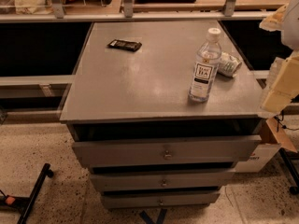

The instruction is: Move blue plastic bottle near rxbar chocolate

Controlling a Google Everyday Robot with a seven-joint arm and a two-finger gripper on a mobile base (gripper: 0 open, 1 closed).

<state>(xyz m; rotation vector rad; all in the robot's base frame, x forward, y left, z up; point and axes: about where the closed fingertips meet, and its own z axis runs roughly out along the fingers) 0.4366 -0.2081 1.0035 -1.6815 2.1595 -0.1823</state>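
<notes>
The gripper (283,85), open, is noted at right edge; the upright bottle (204,66) is found to its left, the bar (124,45) upper left.

1. The tabletop (140,78) is a dull, even grey with a few paler patches of sheen.
2. The plastic bottle (204,66) is clear, with a white cap and a white label bearing a dark panel with light lettering.
3. The rxbar chocolate (124,45) has a nearly black wrapper with faint light print.
4. The can (229,64) is silver-green.
5. The drawers (163,150) are the same grey.
6. The floor (37,143) is beige with dark speckles.
7. The hand (282,85), at the right edge beside the tabletop, is pale cream-yellow.
</notes>
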